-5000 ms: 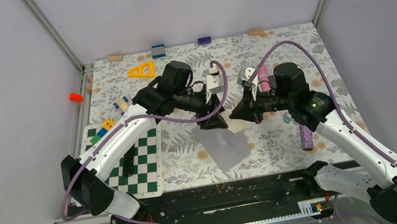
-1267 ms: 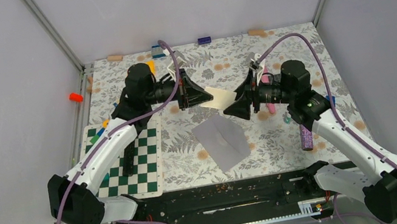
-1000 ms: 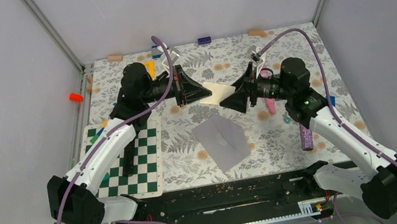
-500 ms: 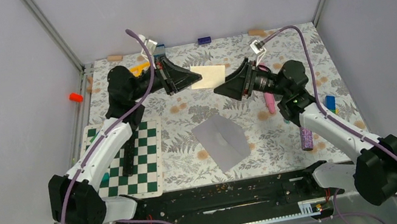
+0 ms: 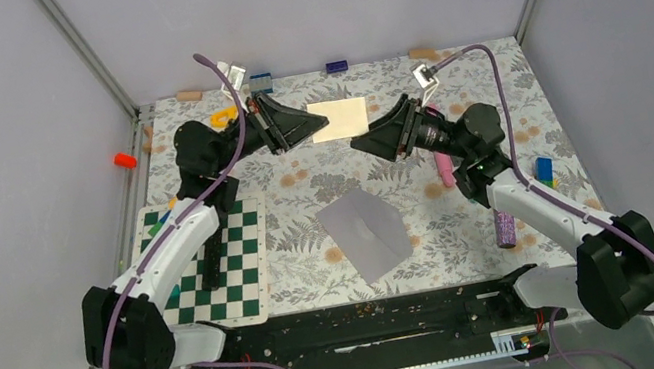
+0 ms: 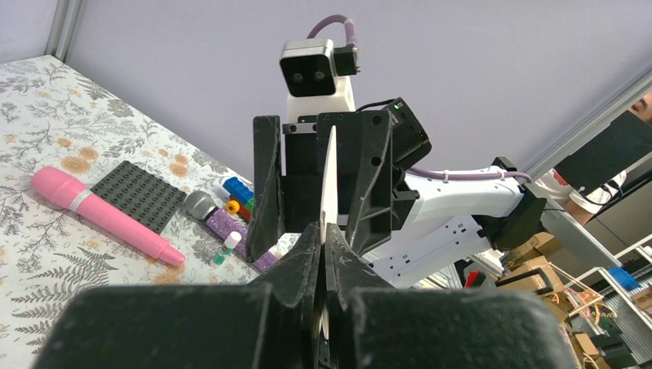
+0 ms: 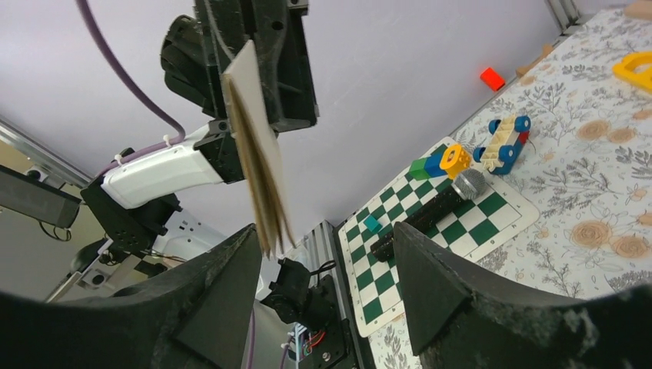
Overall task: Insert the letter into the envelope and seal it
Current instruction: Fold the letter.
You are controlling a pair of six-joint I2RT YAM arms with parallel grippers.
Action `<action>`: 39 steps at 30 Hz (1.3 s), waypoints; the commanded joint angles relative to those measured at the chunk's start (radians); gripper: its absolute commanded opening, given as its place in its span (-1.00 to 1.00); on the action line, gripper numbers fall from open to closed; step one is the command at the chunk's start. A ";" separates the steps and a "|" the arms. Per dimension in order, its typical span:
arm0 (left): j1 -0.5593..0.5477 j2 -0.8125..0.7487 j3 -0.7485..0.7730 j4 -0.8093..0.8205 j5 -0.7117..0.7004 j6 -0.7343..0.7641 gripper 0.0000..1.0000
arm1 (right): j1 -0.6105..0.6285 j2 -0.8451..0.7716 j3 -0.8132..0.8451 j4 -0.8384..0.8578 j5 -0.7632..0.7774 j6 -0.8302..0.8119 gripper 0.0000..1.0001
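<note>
Tan with brown edges, the letter (image 5: 339,119) hangs in the air over the far side of the desk (image 5: 318,269), one end clamped in the left pincer (image 5: 323,125). The right pincer (image 5: 358,145) faces it with jaws apart, seemingly just short of the sheet. The grey envelope (image 5: 367,231) lies flat mid-desk.

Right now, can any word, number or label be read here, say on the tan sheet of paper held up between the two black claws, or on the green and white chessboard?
No text can be read in any view.
On the tan paper sheet: the face looks blank from above; any writing is too faint to tell.
On the grey paper envelope: plain, nothing printed.
On the green and white chessboard: squares only, no letters or numbers.
</note>
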 commanded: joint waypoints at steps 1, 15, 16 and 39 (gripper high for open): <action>-0.009 0.033 -0.007 0.122 -0.030 -0.081 -1.00 | -0.007 -0.026 0.019 0.077 0.015 -0.016 0.41; -0.015 -0.038 -0.092 0.117 -0.089 -0.059 -1.00 | -0.010 -0.045 -0.017 0.071 0.054 -0.050 0.44; -0.006 -0.054 -0.106 0.111 -0.099 -0.054 -1.00 | -0.010 -0.045 -0.019 0.079 0.061 -0.049 0.43; -0.030 0.014 -0.119 0.152 -0.085 -0.090 -1.00 | 0.017 0.078 0.072 0.179 0.023 0.034 0.21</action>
